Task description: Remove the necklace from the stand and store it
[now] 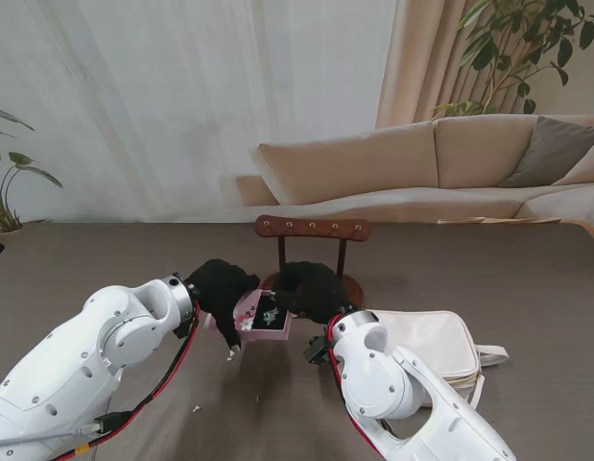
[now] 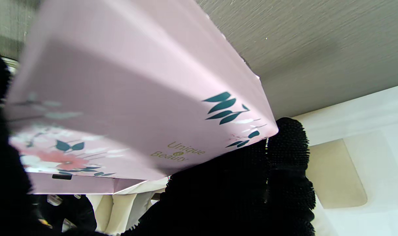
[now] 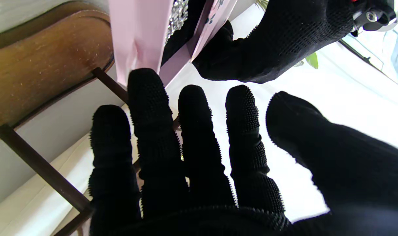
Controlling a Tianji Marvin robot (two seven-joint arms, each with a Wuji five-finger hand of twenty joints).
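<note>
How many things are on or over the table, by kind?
Wooden stand: 1
Pink box: 1
Necklace (in the box): 1
Cream bag: 1
Small white scraps on the table: too small to count
Total: 4

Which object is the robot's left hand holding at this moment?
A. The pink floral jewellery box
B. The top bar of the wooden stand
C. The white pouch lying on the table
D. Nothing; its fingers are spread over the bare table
A: the left hand is closed on the pink box, whose floral side fills the left wrist view, while the white pouch lies untouched on the robot's right.
</note>
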